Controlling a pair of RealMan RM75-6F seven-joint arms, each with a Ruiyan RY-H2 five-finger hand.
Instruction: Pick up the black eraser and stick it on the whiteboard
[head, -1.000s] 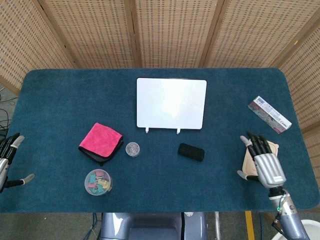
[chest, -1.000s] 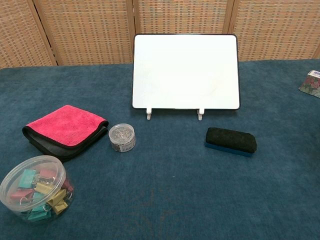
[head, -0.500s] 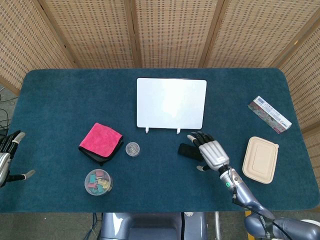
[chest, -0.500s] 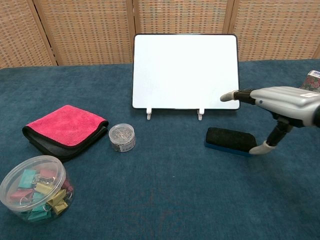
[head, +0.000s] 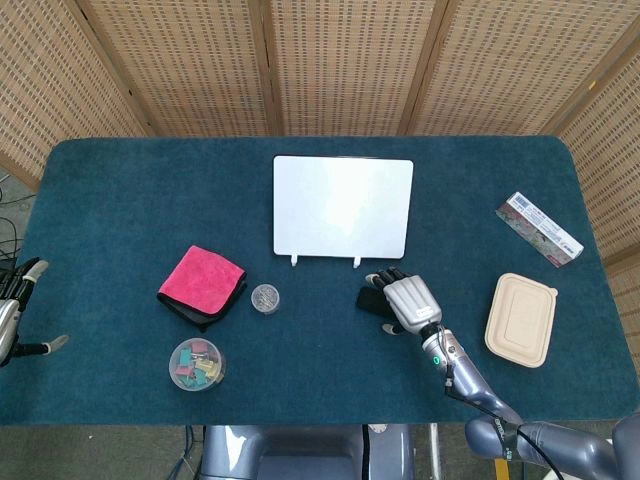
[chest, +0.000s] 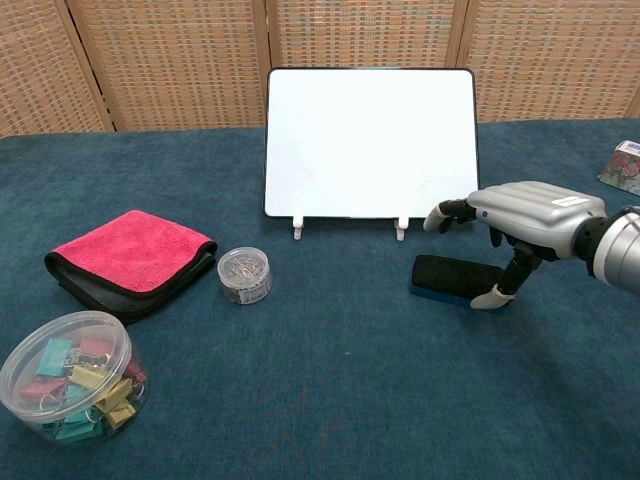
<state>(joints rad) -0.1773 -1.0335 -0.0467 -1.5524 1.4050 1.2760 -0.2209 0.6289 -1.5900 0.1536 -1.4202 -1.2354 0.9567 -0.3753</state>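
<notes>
Blue carpet-like cloth covers the bench (head: 120, 200) in the head view, and the right robot hand (head: 408, 302) sits directly over the black oblong eraser (head: 372, 297), hiding most of it; only the eraser's left end shows past the dark fingers. From up here I cannot tell whether those fingers touch it. Just behind stands the white rectangular whiteboard (head: 342, 207) on its two small white feet. Over to the left lies a folded pink cloth with a black edge (head: 202, 284), with a small round clear tub of silver clips (head: 265, 298) just beside it and a bigger round clear tub of coloured binder clips (head: 196, 363) nearer the front edge. On the right rests a beige lidded food box (head: 521, 319), and beyond it a flat white and red carton (head: 539, 228). At the far left edge the left robot hand (head: 14, 308) hovers over the bench, fingers apart, holding nothing.

Down to the chest view: the eraser (chest: 450, 279) lies flat on the cloth, in front of the whiteboard (chest: 370, 143) and to the right of its feet. The right robot hand (chest: 515, 225) arches above the eraser's right end, fingers spread forward over the top, the thumb tip down at the near side. No closed grip is visible. The pink cloth (chest: 130, 259) and both tubs (chest: 244, 275) (chest: 70, 375) sit at left.
</notes>
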